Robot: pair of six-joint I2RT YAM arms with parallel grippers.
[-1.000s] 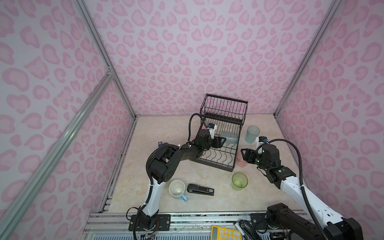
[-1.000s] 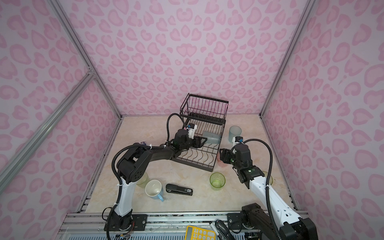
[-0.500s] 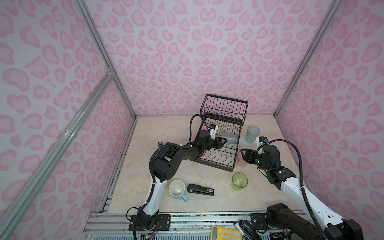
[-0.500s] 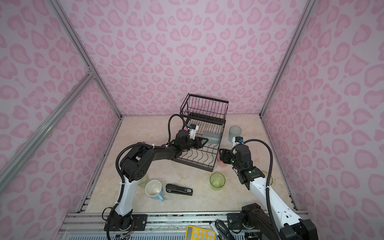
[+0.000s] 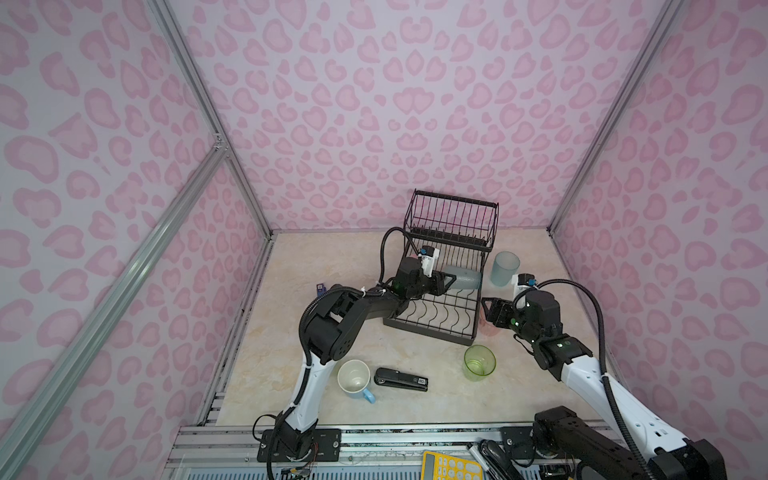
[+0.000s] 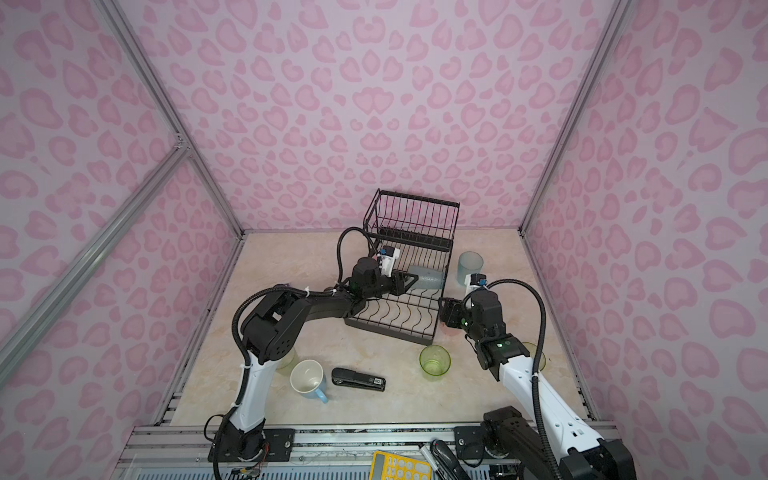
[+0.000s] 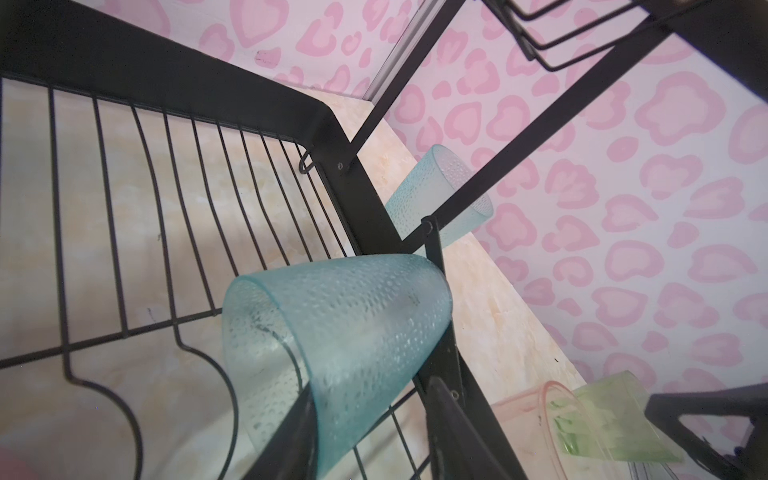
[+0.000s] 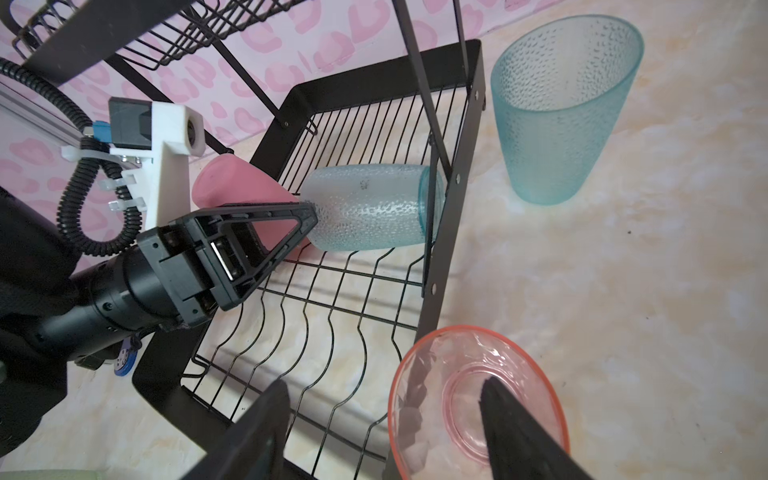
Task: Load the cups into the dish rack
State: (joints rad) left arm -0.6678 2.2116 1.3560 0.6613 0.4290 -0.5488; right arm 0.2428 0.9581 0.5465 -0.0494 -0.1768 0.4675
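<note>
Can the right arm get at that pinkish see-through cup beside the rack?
Probably yes: its open pincer hovers right at the cup, with nothing between them.

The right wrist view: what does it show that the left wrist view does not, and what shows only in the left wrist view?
Only the right wrist view: the left gripper seen from outside, with its white camera mount, and, clearly, the pink tumbler behind it. Only the left wrist view: the clear green cup. Both: the dish rack, the frosted tumbler lying in it, the second frosted tumbler upright on the table beside the rack, and the pinkish cup.
</note>
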